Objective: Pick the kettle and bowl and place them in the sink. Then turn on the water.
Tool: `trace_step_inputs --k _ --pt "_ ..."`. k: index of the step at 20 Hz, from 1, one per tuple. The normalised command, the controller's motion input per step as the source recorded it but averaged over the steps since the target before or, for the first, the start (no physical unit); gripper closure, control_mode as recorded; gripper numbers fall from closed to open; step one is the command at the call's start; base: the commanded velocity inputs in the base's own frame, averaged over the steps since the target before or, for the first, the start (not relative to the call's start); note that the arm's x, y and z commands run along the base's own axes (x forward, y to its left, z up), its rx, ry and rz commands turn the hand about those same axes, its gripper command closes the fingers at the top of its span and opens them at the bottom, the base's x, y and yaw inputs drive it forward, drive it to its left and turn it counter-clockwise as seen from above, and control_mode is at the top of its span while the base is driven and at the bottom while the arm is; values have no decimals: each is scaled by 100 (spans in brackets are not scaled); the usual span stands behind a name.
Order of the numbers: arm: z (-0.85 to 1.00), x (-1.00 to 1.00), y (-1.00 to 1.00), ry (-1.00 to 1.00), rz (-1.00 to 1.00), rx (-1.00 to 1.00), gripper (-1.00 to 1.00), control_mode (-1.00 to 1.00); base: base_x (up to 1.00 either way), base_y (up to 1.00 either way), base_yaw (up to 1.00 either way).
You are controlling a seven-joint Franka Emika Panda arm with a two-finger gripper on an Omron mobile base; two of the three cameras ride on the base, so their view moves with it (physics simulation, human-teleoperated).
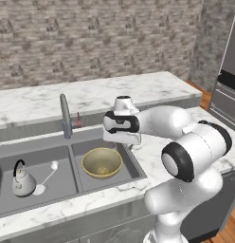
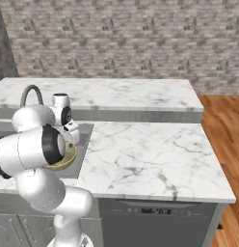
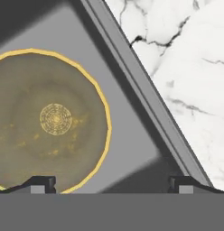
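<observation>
The wide olive-tan bowl (image 1: 102,163) sat in the right basin of the grey steel double-basin sink (image 1: 43,206), and the small pale kettle with its black arched handle (image 1: 22,180) stood in the left basin. The jaws hung apart and empty above the bowl. Both placings looked done; next, the arm would need to reach the tall curved grey faucet (image 1: 65,115) and start the water.

A white marble counter (image 2: 150,154) fronts a brick wall (image 2: 121,38) (wood floor (image 2: 227,125) beside it).
</observation>
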Motion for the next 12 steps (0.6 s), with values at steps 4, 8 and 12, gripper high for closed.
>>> trace_step_inputs --k 4,8,12 --pt "48 -65 -20 -17 14 0 -100 -100 0 0 0" --pt "41 -56 -28 -18 16 0 -100 -100 0 0 0" --pt "14 -30 -19 -19 9 0 -100 -100 0 0 0"
